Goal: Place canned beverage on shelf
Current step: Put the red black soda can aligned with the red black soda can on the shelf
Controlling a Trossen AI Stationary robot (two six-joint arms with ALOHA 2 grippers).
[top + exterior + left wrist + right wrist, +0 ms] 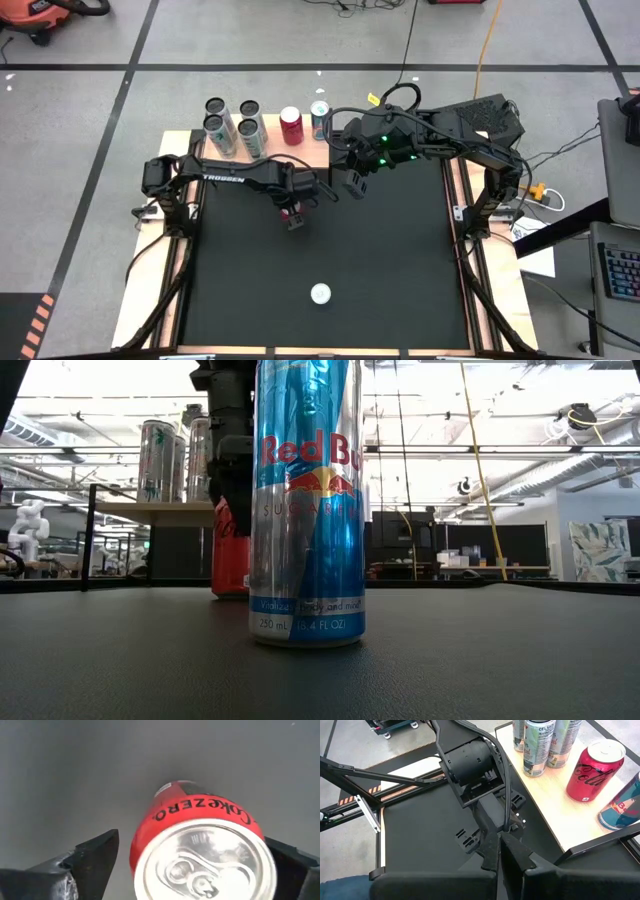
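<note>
Left end effector [292, 215] over the middle of the black worktop [400, 270], pointing down, fingers spread wide on either side of a red can [200, 850]. Left wrist view: clear gap between the left finger and the can wall, so it is not gripped. The can stands upright on the mat; red body with black "COKE ZERO" lettering near the rim, silver lid with the pull tab unopened. In the low view its red body is seen behind the blue can, below the dark end effector.

Shelf [300, 152]: light wooden top at the far edge of the worktop. On it stand four pale silver cans [232, 126] in a cluster, a second red can [291, 126] and a blue-silver can [319, 118].

Another blue-silver Red Bull can [320, 294] stands upright on the worktop near its front edge, well apart from the shelf.

Right end effector [356, 183] hangs just in front of the shelf, fingers pressed together, holding nothing.
</note>
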